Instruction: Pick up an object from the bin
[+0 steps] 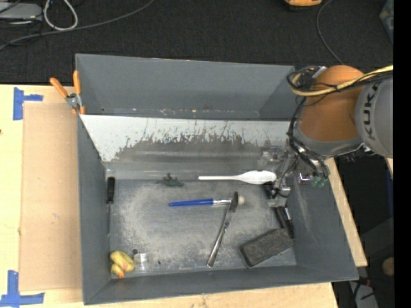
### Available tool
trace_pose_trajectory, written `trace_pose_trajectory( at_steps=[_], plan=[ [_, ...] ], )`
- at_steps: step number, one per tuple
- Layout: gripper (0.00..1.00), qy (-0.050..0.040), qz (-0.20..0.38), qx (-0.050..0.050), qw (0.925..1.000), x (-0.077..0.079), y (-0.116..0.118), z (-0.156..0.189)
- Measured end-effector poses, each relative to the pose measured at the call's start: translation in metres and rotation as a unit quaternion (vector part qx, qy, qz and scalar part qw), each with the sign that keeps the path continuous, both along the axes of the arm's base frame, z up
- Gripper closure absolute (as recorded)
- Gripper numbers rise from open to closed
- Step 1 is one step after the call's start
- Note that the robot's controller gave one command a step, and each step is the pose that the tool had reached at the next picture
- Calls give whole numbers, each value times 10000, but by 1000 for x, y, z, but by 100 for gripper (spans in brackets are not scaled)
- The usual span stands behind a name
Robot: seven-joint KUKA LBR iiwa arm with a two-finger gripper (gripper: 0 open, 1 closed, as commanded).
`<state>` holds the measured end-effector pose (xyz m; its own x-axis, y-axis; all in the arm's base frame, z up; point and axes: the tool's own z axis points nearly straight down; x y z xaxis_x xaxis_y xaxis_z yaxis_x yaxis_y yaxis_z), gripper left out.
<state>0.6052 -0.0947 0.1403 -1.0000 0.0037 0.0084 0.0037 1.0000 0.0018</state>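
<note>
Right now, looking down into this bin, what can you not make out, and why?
In the camera view:
Whether the gripper touches the white spoon: the wrist covers the contact.
The black pen: upper end hidden under the gripper.
The small dark thing by the back wall: too small to name.
The yellow thing, near-left corner: too small to name.

Arm: grey link w/ black "KU" lettering. Wrist under rounded orange cover, black & yellow cables looped on top. Gripper dark metal w/ silvery bits.
</note>
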Motion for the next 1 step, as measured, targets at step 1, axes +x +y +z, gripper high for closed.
trace_pose_trajectory(
  at_steps=[1],
  plan=[
    [0,-39,12,-7,10000,2,0,4]
  ],
)
